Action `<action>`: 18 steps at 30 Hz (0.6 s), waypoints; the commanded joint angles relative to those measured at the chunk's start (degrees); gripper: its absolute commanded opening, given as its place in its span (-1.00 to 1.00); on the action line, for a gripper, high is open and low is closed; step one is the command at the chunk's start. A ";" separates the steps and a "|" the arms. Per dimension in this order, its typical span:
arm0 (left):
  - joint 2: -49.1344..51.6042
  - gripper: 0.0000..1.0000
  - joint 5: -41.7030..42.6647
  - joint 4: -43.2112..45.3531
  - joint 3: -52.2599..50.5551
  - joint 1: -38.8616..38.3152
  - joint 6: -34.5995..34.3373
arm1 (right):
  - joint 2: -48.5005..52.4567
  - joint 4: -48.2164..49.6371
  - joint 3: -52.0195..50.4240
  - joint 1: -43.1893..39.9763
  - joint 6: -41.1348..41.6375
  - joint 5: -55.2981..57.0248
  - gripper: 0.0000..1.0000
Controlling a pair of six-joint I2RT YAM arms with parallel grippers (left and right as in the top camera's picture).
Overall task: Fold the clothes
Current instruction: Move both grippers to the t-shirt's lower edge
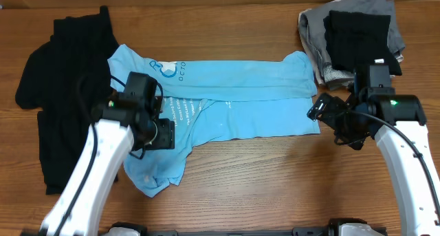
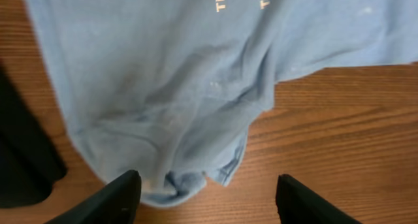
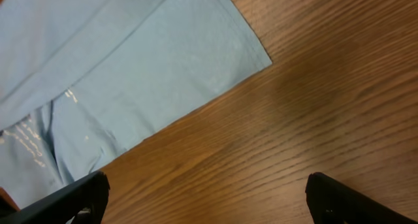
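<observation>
The light blue T-shirt [image 1: 240, 91] lies across the middle of the wooden table [image 1: 261, 181], its long edges partly folded inward. My left gripper [image 1: 165, 134] hovers over its lower left part. In the left wrist view it [image 2: 208, 191] is open, and the bunched sleeve end of the T-shirt [image 2: 176, 185] lies loose beside the left finger. My right gripper [image 1: 322, 112] sits just off the shirt's lower right corner [image 3: 258, 54]. It [image 3: 206, 188] is wide open over bare wood. The plain black garment [image 1: 62, 91] lies spread at the far left.
A pile of grey and black clothes [image 1: 354, 33] sits at the back right corner, just behind the right arm. Bare wood runs along the front edge of the table, below the shirt.
</observation>
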 commanded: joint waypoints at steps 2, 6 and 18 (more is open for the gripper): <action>-6.97 0.50 -5.62 -1.55 -0.24 -2.29 -7.32 | -0.26 2.82 -4.85 0.17 -1.38 -2.03 1.00; -8.61 0.52 -5.62 -4.46 -0.57 -2.29 -8.57 | -0.33 6.12 -9.03 0.17 -2.71 -4.90 1.00; -8.83 0.50 -2.12 -2.56 -11.65 -2.29 -12.85 | -1.88 5.60 -10.47 0.17 -5.35 -5.16 1.00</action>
